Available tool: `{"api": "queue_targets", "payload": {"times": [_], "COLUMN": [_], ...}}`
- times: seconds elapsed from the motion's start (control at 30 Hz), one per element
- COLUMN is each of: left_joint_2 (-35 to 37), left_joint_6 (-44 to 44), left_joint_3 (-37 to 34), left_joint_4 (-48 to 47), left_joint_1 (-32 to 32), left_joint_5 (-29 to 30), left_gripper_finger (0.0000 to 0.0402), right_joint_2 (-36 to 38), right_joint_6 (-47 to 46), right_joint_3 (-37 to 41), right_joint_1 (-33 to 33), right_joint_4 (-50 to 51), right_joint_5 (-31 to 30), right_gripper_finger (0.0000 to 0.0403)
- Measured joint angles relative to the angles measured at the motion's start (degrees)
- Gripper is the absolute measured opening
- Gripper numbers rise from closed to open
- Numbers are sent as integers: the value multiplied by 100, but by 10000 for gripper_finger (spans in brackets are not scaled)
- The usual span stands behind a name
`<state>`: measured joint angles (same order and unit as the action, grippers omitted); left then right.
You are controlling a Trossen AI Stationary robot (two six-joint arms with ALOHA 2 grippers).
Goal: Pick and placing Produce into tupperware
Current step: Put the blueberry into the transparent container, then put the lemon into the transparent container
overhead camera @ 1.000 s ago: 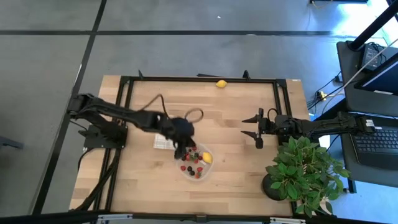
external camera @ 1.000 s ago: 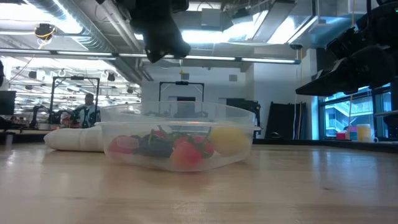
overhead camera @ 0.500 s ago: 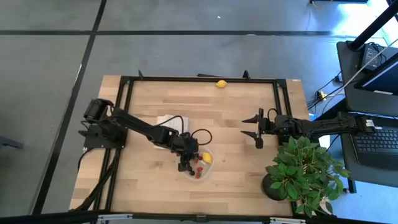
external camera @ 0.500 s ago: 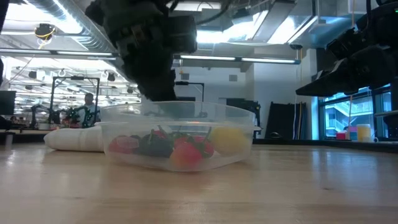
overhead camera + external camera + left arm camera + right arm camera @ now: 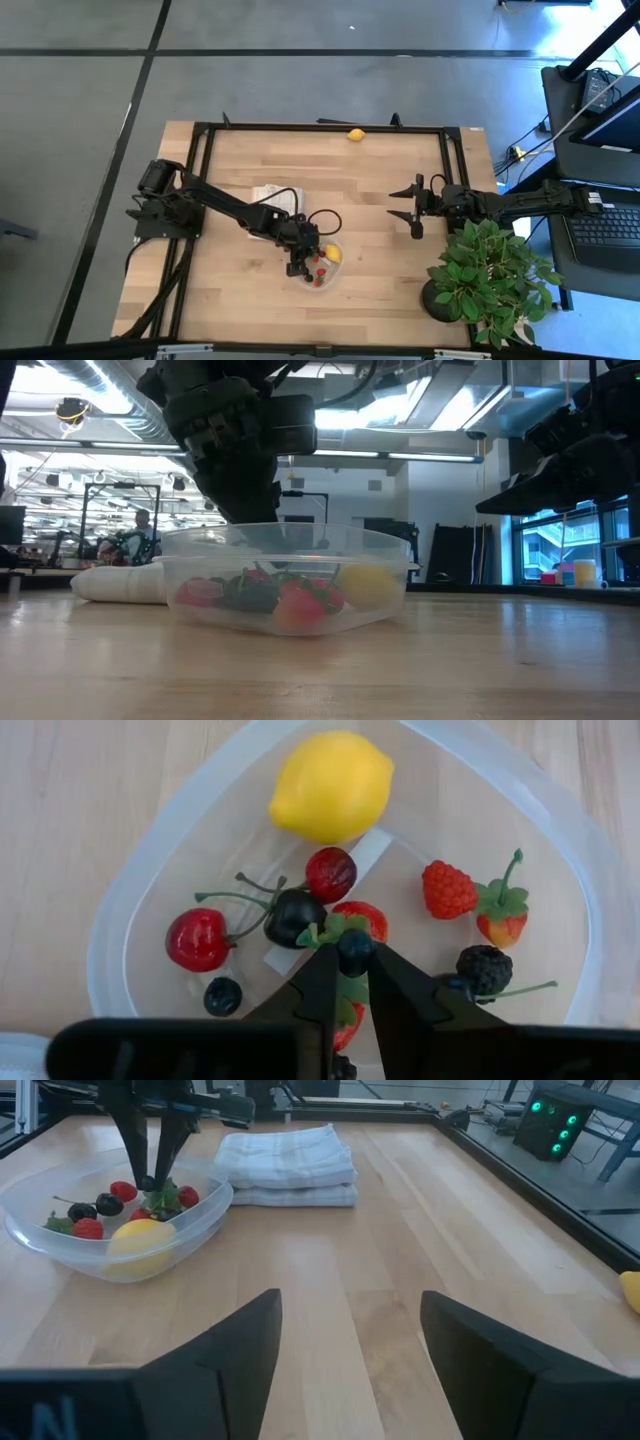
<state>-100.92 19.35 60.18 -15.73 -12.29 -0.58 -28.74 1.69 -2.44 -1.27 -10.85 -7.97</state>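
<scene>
- Dark left hand [image 5: 345, 965], low centre of its wrist frame, pinches a small dark berry [image 5: 355, 950] over the clear tupperware [image 5: 110, 935].
- Berry likely light, stiff, slippery: grip its middle.
- Right hand [image 5: 413, 207], mid-right overhead above the counter [image 5: 380, 280], waits, fingers apart.

The left arm reaches from its base at the table's left edge diagonally across to the tupperware [image 5: 320, 268], elbow low, wrist bent so the fingers point down into it. The left gripper [image 5: 349, 956] sits inside the tupperware over its near-left part, its two dark fingers [image 5: 322, 982] pinched close together on a small dark berry [image 5: 355, 948] at their tips. The right arm stretches in level from the table's right side and hangs well to the right of the tupperware, above the table. The right gripper [image 5: 414, 213] points toward the tupperware with its fingers [image 5: 225, 1355] spread apart and nothing between them.
</scene>
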Motion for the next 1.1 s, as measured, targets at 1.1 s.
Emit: {"api": "queue_targets", "payload": {"times": [1.1], "left_joint_2": [1692], "left_joint_6": [-1673], "left_joint_3": [352], "left_joint_4": [-640], "left_joint_1": [840], "left_joint_5": [181], "left_gripper_finger": [173], "right_joint_2": [-2], "right_joint_6": [-143], "right_joint_3": [0], "right_joint_1": [2], "right_joint_4": [38], "right_joint_5": [-2], "right_gripper_finger": [241]}}
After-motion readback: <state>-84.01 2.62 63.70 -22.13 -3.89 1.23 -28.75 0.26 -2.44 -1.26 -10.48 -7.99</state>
